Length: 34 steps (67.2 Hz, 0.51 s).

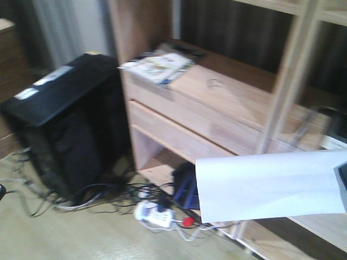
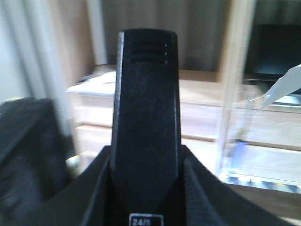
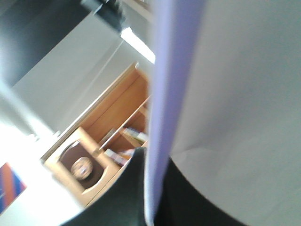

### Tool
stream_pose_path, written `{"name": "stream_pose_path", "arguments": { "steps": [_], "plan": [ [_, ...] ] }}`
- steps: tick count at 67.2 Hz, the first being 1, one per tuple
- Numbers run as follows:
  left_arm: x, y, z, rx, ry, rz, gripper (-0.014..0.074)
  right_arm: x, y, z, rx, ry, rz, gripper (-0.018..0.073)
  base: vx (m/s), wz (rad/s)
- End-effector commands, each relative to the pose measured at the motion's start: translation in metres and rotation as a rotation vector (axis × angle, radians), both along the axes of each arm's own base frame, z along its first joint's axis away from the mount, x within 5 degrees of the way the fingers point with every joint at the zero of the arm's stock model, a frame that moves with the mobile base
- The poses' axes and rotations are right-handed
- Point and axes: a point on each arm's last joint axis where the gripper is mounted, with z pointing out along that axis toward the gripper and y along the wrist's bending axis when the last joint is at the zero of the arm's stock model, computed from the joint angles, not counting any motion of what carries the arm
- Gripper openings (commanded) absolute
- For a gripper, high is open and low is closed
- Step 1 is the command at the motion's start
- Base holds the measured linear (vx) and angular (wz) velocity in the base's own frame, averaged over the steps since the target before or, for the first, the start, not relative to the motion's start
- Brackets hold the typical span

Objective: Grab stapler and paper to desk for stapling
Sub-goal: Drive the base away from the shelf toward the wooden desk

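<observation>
The black stapler point(image 2: 146, 108) fills the middle of the left wrist view, standing up between the two dark fingers of my left gripper point(image 2: 146, 162), which is shut on it; a small "24/6" label shows at its base. The white paper point(image 1: 265, 184) hangs in the air at the lower right of the front view, held at its right edge by my right gripper point(image 1: 342, 187). In the right wrist view the paper point(image 3: 235, 94) runs edge-on between the dark fingers, and my right gripper point(image 3: 153, 188) is shut on it. The desk is mostly out of view.
A light wooden shelving unit point(image 1: 217, 108) stands ahead, with magazines point(image 1: 160, 65) on its top. A black computer tower point(image 1: 59, 124) sits on the floor to the left. Tangled cables and a white power strip point(image 1: 154, 212) lie on the floor below the shelves.
</observation>
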Motion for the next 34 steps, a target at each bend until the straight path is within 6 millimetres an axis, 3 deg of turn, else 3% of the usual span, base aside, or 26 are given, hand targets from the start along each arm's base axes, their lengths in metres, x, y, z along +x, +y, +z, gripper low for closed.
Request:
{"name": "stream_pose_path", "arguments": {
  "steps": [1,34],
  "plan": [
    [0.0001,0.0004,0.0190,-0.068,-0.118,0.005,-0.0006,-0.0028,-0.0004,-0.0024,0.017,-0.028,0.008,-0.0005,0.05,0.68],
    [0.0001,0.0004,0.0190,-0.068,-0.118,0.005,-0.0006,-0.0028,-0.0004,-0.0024,0.017,-0.028,0.008,-0.0005,0.05,0.70]
  ]
}}
